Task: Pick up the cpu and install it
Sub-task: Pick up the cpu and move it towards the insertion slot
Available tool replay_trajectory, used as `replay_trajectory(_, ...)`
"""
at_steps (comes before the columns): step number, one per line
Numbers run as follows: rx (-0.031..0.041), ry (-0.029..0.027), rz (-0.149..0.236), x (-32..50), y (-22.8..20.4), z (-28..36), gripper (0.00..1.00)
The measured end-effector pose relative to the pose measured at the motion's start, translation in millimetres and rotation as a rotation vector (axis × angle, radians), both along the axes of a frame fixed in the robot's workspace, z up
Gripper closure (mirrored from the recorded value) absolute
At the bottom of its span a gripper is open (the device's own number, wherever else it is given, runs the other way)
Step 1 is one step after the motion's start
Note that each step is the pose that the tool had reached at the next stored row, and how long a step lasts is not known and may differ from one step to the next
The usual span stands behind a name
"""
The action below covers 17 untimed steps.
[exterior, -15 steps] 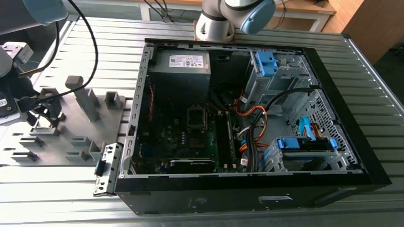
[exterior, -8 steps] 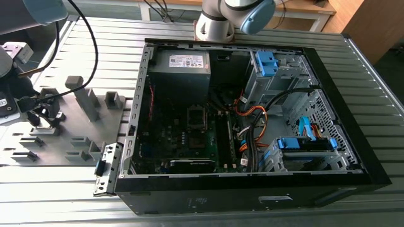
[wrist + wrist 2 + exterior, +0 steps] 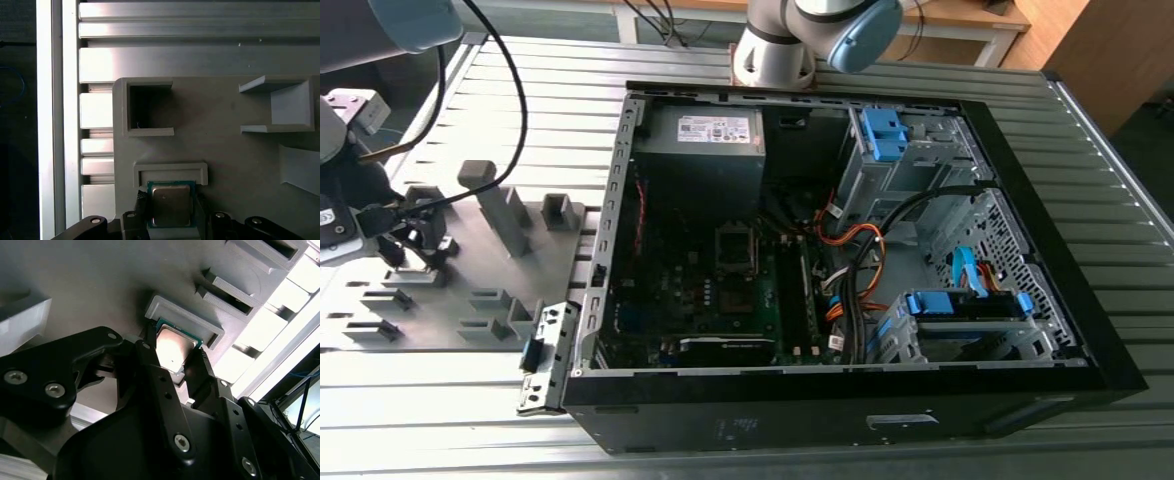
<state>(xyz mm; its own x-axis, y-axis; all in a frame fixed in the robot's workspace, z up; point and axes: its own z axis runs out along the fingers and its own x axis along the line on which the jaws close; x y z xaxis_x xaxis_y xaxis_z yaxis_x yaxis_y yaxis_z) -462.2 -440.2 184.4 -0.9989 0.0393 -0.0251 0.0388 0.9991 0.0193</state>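
Note:
The cpu (image 3: 171, 202), a small square chip with a silvery metal top and a green rim, lies in a shallow U-shaped nest (image 3: 170, 169) on the grey fixture plate (image 3: 467, 275). In both wrist views my gripper (image 3: 171, 209) straddles it. The black fingers (image 3: 150, 357) press against two opposite edges of the cpu (image 3: 175, 346), so the gripper (image 3: 172, 354) is shut on it. In the exterior view the gripper (image 3: 403, 245) hangs low over the plate at the exterior view's left. The open computer case (image 3: 1067, 330) lies to the exterior view's right, its motherboard socket (image 3: 736, 250) visible.
Grey blocks and slots (image 3: 500, 205) stand up from the fixture plate around the gripper. The case walls, blue drive brackets (image 3: 887, 135), orange cables (image 3: 854, 240) and the power supply (image 3: 700, 135) crowd the case interior. An arm base (image 3: 781, 50) stands behind the case.

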Motion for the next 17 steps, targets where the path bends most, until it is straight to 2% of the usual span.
replay_trajectory(2, 0.0002, -0.0003, 0.0, 0.0, 0.0, 1.3, 0.53)
replay_trajectory(7, 0.0, 0.0, 0.0, 0.0, 0.0, 10.2, 0.53)
replay_trajectory(17, 0.0, 0.0, 0.001, 0.0, 0.0, 35.6, 0.53)
